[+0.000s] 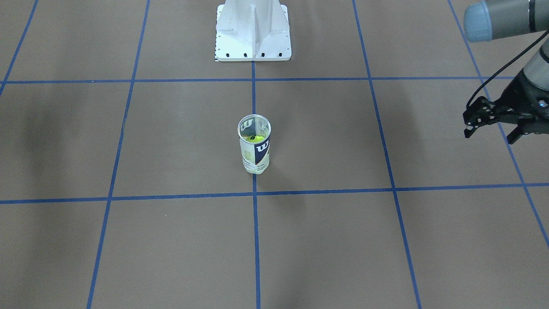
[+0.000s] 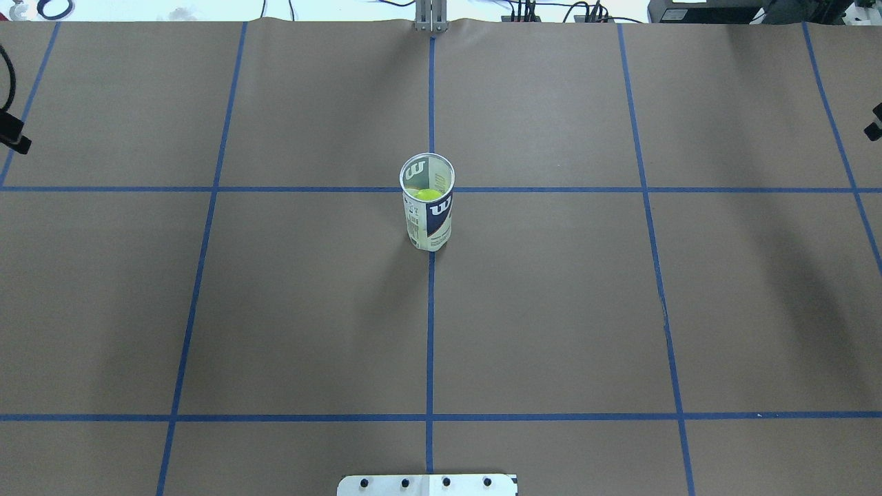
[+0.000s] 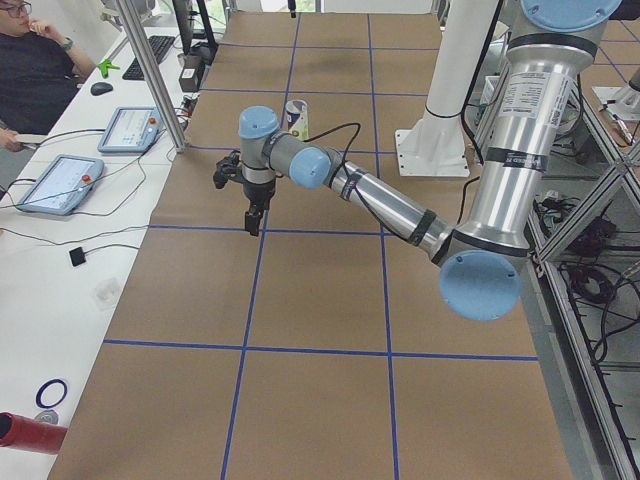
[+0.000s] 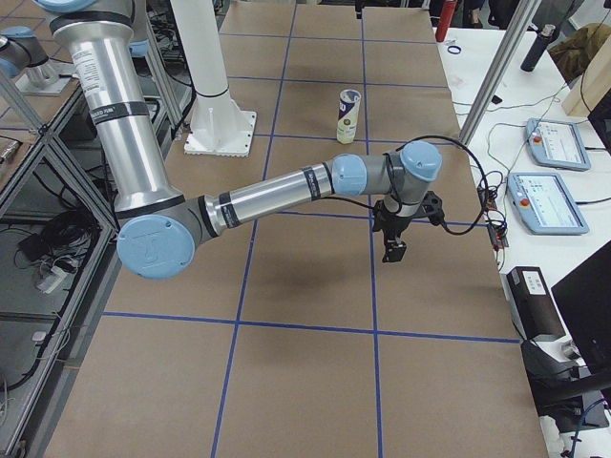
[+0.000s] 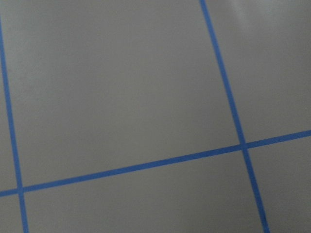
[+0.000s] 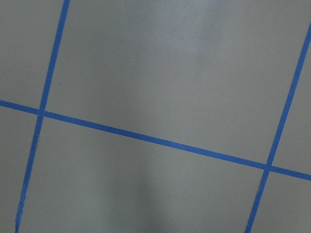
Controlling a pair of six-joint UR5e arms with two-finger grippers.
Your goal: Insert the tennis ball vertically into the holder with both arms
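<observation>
Holder (image 1: 256, 155) upright, white "W" logo (ball (image 1: 256, 138) inside)

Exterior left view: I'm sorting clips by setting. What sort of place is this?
Probably a robotics lab: a robot arm at a table with a blue tape grid, and an operator seated beside teach pendants.

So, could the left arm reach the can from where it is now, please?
Probably yes: the can stands alone mid-table, and only bare table lies between it and the open left gripper.
</observation>
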